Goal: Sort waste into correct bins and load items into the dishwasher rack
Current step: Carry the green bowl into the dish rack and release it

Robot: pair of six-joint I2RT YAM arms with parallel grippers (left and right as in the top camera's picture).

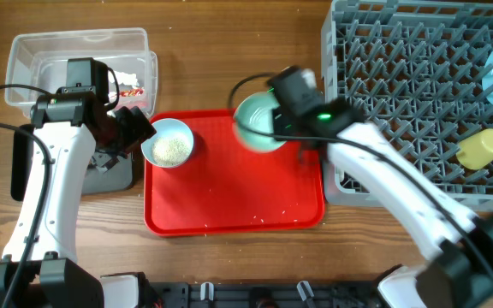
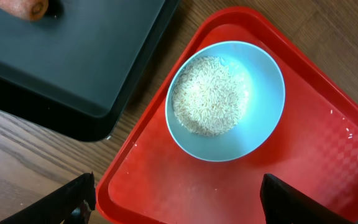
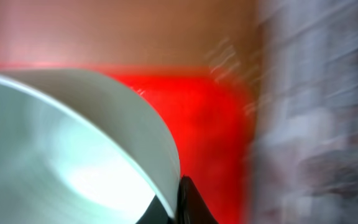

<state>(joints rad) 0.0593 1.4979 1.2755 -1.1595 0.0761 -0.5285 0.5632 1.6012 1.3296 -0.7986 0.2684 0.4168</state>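
1. Pale green bowl (image 3: pixel 73 155) has its rim pinched in the closed right end effector (image 1: pixel 276 118), over the red tray's (image 1: pixel 229 210) far edge.
2. Right arm angles in from the dishwasher rack (image 1: pixel 400 68).
3. Left end effector (image 2: pixel 179 208) hangs wide open and empty over the pale blue bowl (image 2: pixel 260 118) of rice (image 2: pixel 207 96).

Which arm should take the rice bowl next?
Left. The left gripper is open and right at the pale blue bowl of rice on the red tray. The right gripper is shut on the pale green bowl beside the dishwasher rack.
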